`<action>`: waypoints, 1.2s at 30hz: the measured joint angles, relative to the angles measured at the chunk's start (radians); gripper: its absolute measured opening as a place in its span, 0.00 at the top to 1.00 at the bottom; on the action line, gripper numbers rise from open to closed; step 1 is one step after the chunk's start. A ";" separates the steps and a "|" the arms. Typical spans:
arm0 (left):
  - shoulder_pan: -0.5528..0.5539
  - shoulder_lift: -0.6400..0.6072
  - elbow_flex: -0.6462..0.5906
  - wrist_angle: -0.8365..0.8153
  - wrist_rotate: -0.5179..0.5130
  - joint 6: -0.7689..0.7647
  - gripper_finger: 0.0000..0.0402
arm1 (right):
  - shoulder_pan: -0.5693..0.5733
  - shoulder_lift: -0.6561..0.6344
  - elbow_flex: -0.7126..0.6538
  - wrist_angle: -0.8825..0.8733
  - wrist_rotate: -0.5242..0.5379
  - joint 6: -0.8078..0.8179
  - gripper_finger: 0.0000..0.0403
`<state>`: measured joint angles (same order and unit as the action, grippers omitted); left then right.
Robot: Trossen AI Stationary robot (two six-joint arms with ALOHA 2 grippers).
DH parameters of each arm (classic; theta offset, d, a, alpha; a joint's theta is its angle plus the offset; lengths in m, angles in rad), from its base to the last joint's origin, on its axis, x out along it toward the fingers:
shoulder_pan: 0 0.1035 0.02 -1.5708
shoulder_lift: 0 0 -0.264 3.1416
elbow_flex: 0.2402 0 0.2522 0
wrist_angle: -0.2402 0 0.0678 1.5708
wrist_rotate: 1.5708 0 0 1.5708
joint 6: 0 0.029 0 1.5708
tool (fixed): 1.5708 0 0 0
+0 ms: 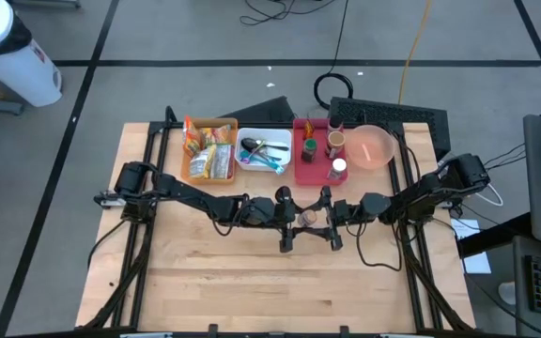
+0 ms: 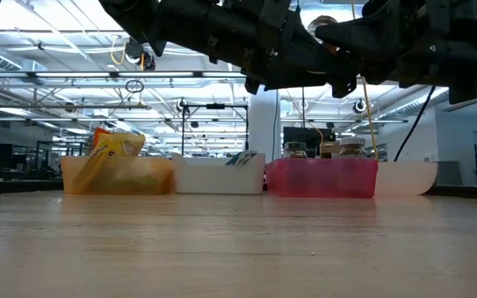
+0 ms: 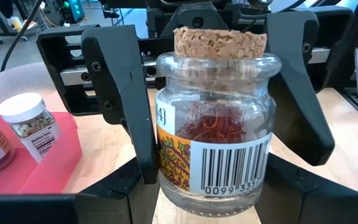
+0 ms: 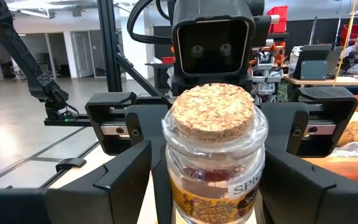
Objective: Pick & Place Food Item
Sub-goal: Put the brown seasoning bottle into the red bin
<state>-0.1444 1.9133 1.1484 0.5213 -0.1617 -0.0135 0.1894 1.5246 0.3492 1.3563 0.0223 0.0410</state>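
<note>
A: Where are you holding the jar (image 3: 213,118) at this point?

B: You are carrying it above the middle of the worktop (image 1: 252,272), between both arms. The left hand (image 1: 286,218) is clamped on its glass body; the right hand (image 1: 328,218) is facing it with fingers (image 3: 118,93) flanking the jar. I cannot tell whether they are gripping.

A: Why two hands?

B: Probably a hand-over: one is steadying it upright while the other is taking or leaving it.

A: Appearance?

B: Clear glass, cork stopper (image 4: 212,111), red threads inside, barcode label. The red tray (image 1: 310,165) is sitting just behind.
</note>
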 joint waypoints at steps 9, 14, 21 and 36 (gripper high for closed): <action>0.000 -0.001 0.001 -0.003 -0.001 -0.002 0.46 | 0.000 0.000 0.000 0.010 0.026 -0.004 0.35; 0.000 -0.001 0.002 -0.011 -0.015 -0.002 0.46 | 0.000 0.001 0.000 0.009 0.048 -0.027 0.35; 0.001 -0.001 0.002 -0.015 -0.026 0.001 0.46 | -0.012 0.001 0.000 0.002 0.077 -0.033 0.35; 0.001 -0.002 0.002 -0.018 -0.039 0.001 0.46 | -0.024 0.001 0.000 -0.002 0.140 -0.035 0.35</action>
<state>-0.1436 1.9118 1.1503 0.5028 -0.2004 -0.0124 0.1650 1.5253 0.3489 1.3541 0.1622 0.0055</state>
